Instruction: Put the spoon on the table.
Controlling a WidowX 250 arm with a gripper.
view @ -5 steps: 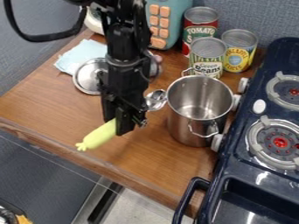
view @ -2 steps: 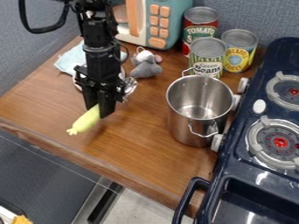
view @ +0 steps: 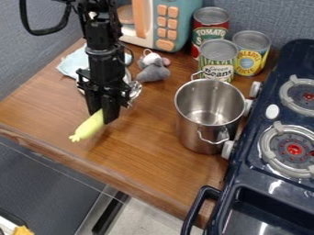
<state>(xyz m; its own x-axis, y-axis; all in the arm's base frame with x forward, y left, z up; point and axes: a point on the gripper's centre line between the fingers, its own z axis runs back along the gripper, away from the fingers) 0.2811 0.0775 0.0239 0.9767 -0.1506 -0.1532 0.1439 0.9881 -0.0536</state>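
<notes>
Go left to right, with the claw in the middle of your clock. The blue rag lies at 11 o'clock. The spoon is in the claw, which is pinched tight on it. Its green grip pokes out to 7 o'clock, and its shiny end is between 1 and 2. The toy mouse sits past that shiny end. The pot stands at 3 o'clock, well apart from the spoon, and the stove is past it.

Here's what just changed: your claw took the spoon from beside the pot over to 9 o'clock. The mouse came into plain sight. In the last bit, the claw has hardly moved. That should help you, since wood now lies around the spoon's grip and the pot is out of the way.

You can't tell if the spoon touches the table. It likely needs a soft drop down, then let go. Let go too high and it may bounce.
</notes>
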